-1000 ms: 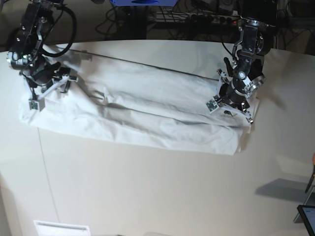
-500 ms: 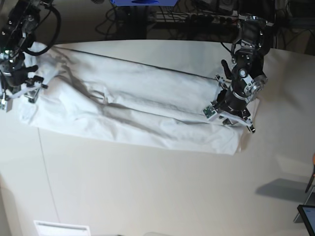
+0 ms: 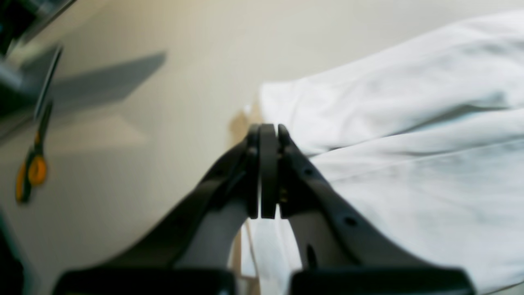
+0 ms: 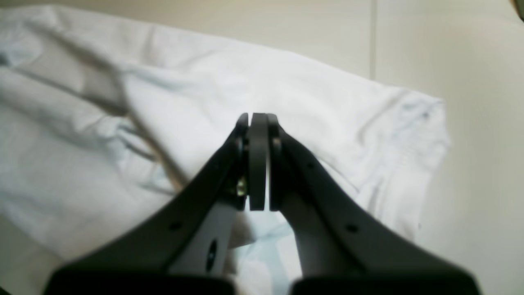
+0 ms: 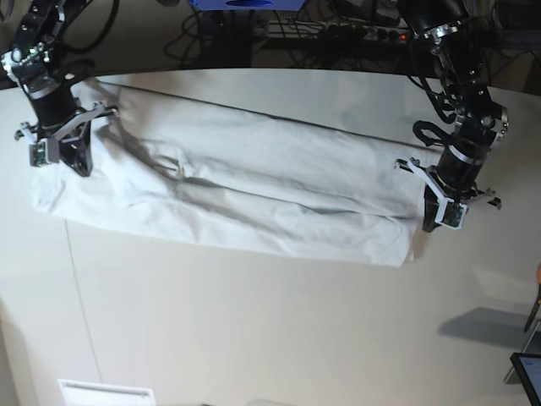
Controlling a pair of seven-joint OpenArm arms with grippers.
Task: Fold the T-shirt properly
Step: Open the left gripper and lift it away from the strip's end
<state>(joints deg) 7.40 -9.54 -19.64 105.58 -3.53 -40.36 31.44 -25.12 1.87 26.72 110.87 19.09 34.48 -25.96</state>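
Nearest the base camera, at about 7 o'clock on the table (image 5: 254, 338), lies a small white paper label (image 5: 106, 393), well apart from everything else. At the 4 o'clock edge, a dark object's corner (image 5: 526, 372) and its shadow.

Mid-table: the T-shirt (image 5: 245, 190) lies as a long folded band running from 9 o'clock to 3 o'clock, wrinkled, with lengthwise creases, brighter than the tabletop.

At 3 o'clock, the left gripper (image 5: 433, 222) points down at the shirt's end, at its edge. Left wrist view: left gripper (image 3: 264, 170) has its jaws pressed together, nothing visibly pinched between them; shirt cloth (image 3: 409, 155) lies to the right of the jaws and under them, bare table to the left. Contact with the cloth cannot be told. Orange-handled scissors (image 3: 30, 172) lie blurred at the far left.

At 10 o'clock, the right gripper (image 5: 83, 165) is over the shirt's other end. Right wrist view: right gripper (image 4: 258, 164) also pressed together, empty, above rumpled cloth (image 4: 307, 106).

Far edge, 12 o'clock: cables and a blue object (image 5: 245, 4) beyond the table.
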